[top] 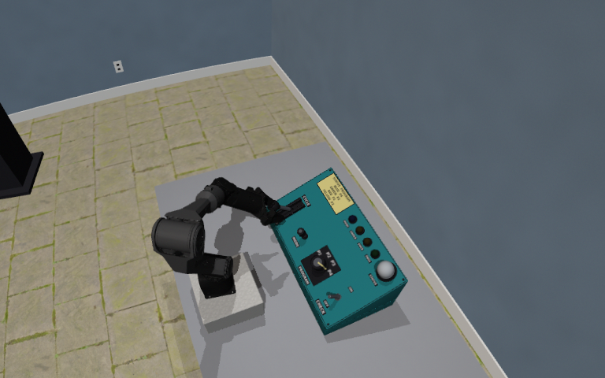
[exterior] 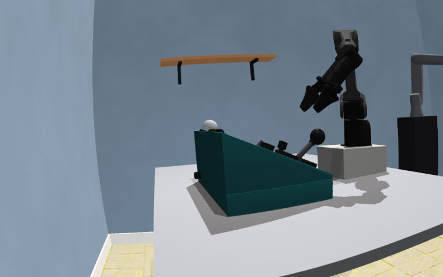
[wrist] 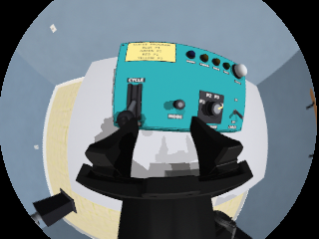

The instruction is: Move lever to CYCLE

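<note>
Console (exterior: 261, 169) set on the grey bench (exterior: 293, 235), well in from the near edge; broad bare strip of bench ahead of its low front face. Far long side close to the bench edge by the wall in the top view. Pedestal block (exterior: 350, 160) facing the middle of the console's low front side, a wide gap between them. Open air all round the pincer (exterior: 314, 101); nothing touching either finger.

Arm (top: 178, 236) rising from the pedestal, folded at the elbow, forearm reaching out and angled downward toward the console. Pincer fully open, holding nothing, jaws spread wide. Hanging clear above the lever's ball, a visible gap beneath the fingertips in the exterior view.

Lever (exterior: 308, 145) below the pincer and slightly toward the console: grey shaft, black ball knob (exterior: 316, 135), leaning toward the pedestal side, away from the high back of the panel. Slot (top: 295, 208) running up the sloped face, label at its far end reading CYCLE. In the wrist view, knob (wrist: 126, 119) at the near end of the slot, just off the left finger (wrist: 114, 149).

Beyond the pincer on the panel: small black knob (top: 302, 232), rotary selector (top: 320, 264), row of dark lamps (top: 363, 236), white dome button (top: 385, 269), yellow placard (top: 335, 193).
</note>
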{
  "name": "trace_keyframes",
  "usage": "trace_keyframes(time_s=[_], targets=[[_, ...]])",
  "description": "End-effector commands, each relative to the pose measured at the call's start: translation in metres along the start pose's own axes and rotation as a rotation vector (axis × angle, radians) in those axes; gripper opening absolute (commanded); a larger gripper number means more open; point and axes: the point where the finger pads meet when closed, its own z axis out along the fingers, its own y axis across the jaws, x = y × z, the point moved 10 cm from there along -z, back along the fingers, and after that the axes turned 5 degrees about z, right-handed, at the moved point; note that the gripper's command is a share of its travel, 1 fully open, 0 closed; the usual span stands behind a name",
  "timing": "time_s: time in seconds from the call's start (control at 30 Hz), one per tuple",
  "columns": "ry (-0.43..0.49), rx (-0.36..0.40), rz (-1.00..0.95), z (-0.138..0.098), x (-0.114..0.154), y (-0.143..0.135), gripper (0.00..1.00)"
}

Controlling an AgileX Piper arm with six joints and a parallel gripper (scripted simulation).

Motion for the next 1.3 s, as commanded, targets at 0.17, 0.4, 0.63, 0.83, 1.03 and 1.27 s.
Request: trace_keyframes(time_s=[0.17,0.4,0.63,0.83,1.03,1.27], targets=[[0.046,0.037,0.017,0.004,-0.008,-0.012,1.0],[0.118,0.079,0.05,0.008,-0.019,-0.032,1.0],[0.185,0.095,0.107,0.011,-0.037,-0.062,1.0],[0.183,0.082,0.175,0.006,-0.06,-0.102,1.0],[0.119,0.085,0.212,-0.003,-0.077,-0.135,1.0],[0.172,0.054,0.159,0.0,-0.058,-0.173,1.0]])
